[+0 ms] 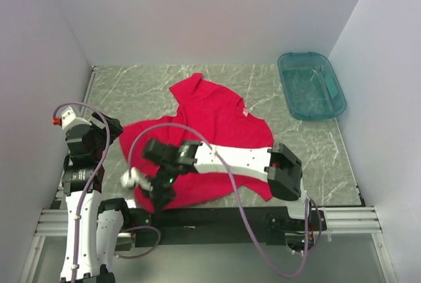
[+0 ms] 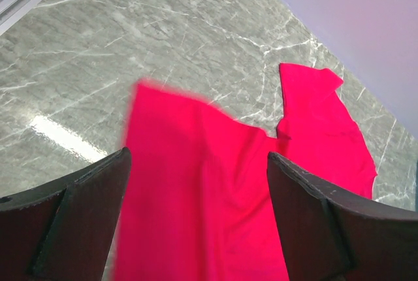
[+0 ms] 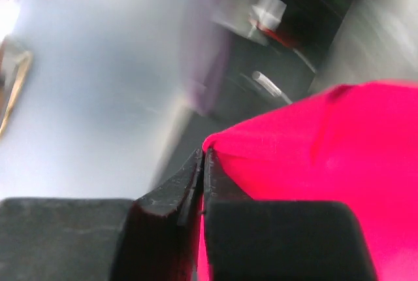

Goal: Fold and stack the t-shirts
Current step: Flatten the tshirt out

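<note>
Pinching the t-shirt (image 3: pixel 313 157) edge is the right hand (image 3: pixel 203 163).

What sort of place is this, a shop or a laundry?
Probably a robot test booth: plain white walls box in a grey marble-patterned tabletop, with one red t-shirt and a translucent teal plastic bin laid out.

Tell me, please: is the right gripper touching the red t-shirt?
Touching. In the right wrist view the right gripper is shut on a raised edge of the red t-shirt, and the red cloth lies directly against its closed fingers.
</note>
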